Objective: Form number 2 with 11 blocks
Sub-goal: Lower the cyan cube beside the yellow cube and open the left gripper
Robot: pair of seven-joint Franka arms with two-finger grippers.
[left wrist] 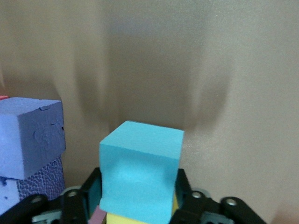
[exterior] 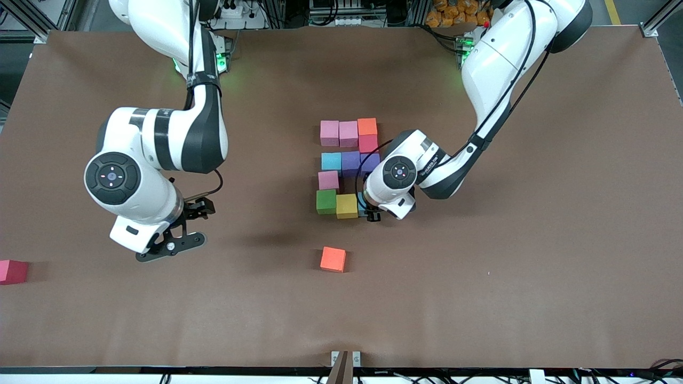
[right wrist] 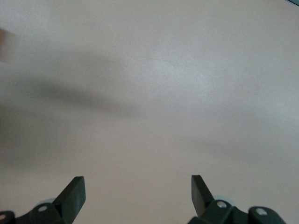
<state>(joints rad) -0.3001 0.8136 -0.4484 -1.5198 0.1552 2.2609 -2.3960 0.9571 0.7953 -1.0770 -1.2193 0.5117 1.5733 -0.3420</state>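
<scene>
The number 2 (exterior: pixel 350 161) lies mid-table as coloured blocks: two pink and an orange on the row farthest from the front camera, red under the orange, then blue and two purple, one pink, then green (exterior: pixel 326 201) and yellow (exterior: pixel 347 206). A blue block (left wrist: pixel 140 172) rests beside the yellow at that nearest row's end. My left gripper (exterior: pixel 372 214) stands down around it, open, fingers (left wrist: pixel 92 186) a sliver off its sides. The right gripper (exterior: pixel 207 223) hangs open and empty over bare table toward the right arm's end.
A loose orange block (exterior: pixel 333 259) lies nearer the front camera than the figure. A red block (exterior: pixel 12 271) sits at the table edge at the right arm's end. A purple block (left wrist: pixel 28 140) stands close beside the left gripper.
</scene>
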